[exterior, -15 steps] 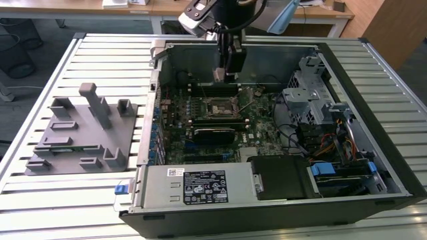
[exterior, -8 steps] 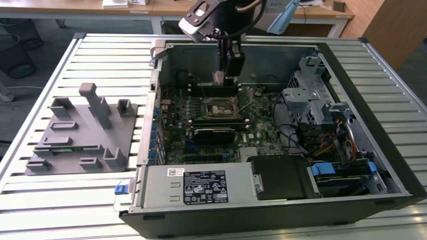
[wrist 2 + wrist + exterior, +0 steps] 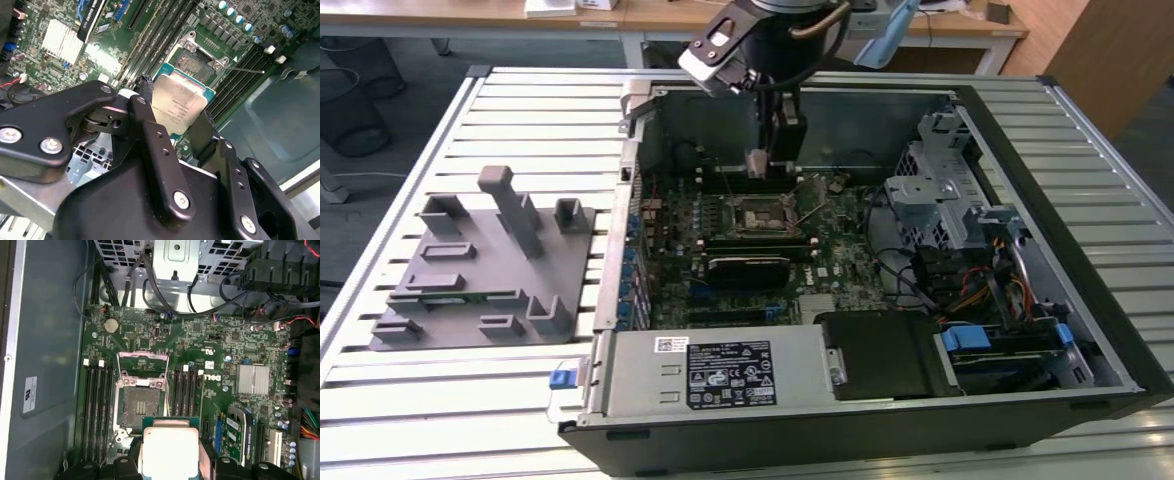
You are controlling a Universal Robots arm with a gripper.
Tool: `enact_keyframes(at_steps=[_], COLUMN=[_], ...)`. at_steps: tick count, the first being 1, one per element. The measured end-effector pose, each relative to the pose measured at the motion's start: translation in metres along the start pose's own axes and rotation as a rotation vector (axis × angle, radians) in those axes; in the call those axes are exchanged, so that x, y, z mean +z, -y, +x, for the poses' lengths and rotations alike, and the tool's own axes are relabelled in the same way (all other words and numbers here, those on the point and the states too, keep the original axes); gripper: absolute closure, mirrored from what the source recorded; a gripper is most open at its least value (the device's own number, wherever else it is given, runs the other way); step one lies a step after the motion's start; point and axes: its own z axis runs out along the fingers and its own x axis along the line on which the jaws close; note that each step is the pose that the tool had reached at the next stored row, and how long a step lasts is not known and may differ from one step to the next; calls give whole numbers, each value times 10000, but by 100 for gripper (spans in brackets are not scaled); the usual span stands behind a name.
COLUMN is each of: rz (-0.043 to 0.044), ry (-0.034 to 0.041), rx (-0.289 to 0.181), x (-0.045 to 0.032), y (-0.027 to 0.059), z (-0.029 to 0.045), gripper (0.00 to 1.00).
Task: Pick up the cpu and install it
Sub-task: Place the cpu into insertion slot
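Grips the cpu [image 3: 177,104], a small flat square chip with a shiny silver-grey metal top and thin darker rim, in the black metal two-finger gripper [image 3: 175,120]. Jaws closed down to the chip's width and no further, one of the fingers [image 3: 150,145] pressed on each opposite edge. Same hold in the first wrist view: cpu [image 3: 170,450] pale and bright at the fingertips of the gripper [image 3: 170,465]. In the exterior view, gripper [image 3: 767,165] hanging inside the open black metal computer case [image 3: 1067,250], cpu [image 3: 757,163] edge-on at its tip and clear of the board. Below the fingertips, the green motherboard [image 3: 225,345] and its square open processor socket [image 3: 141,405], bare, silver load plate [image 3: 142,362] swung up on the socket's far side from the chip. Chip and socket apart, not seated. Long dark memory slots [image 3: 97,410] flanking the socket on both sides. Silver finned heatsink [image 3: 253,379] on the board, well off to one side of the gripper. Outside the case, well away from the gripper, a grey moulded fixture tray [image 3: 480,270] on the slatted aluminium table [image 3: 440,400].
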Motion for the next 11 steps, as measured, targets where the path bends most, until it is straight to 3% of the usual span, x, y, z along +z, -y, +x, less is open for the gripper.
enact_keyframes(at_steps=[11], rz=[-1], ry=[-9], rx=[6], x=[197], y=[-53], z=[46], gripper=[47])
